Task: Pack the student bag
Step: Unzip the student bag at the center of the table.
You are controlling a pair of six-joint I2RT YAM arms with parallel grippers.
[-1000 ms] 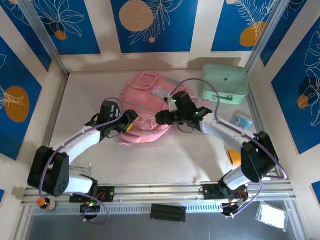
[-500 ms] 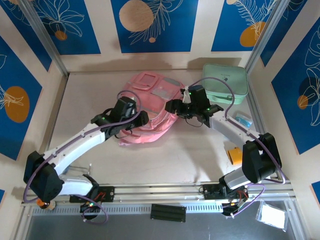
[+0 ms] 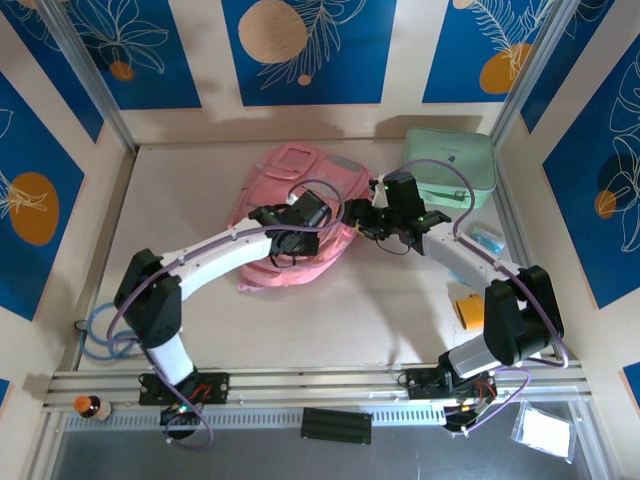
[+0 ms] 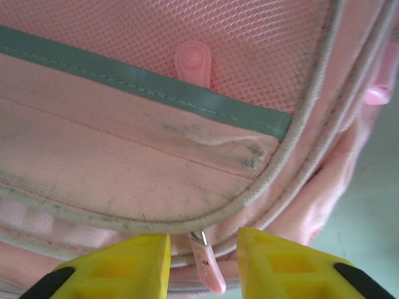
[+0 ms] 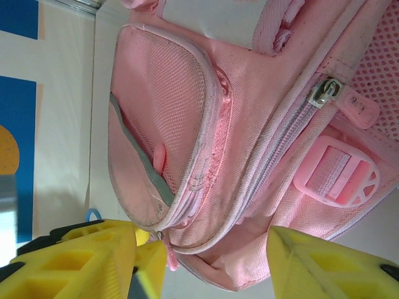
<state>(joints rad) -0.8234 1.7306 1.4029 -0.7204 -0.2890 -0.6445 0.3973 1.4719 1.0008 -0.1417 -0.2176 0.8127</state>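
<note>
The student bag [image 3: 288, 162] is partly covered by the left arm [image 3: 215, 250] mid-frame from above. The yellow fingers [image 4: 134, 265] are cut off by the left wrist view's lower edge.

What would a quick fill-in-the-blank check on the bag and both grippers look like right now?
A zipper pull sits between the left gripper's two ___ fingers. The student bag is ___. The hard case right of the bag is mint ___. The right gripper stands ___, fingers wide apart.
Missing words: yellow; pink; green; open.
</note>
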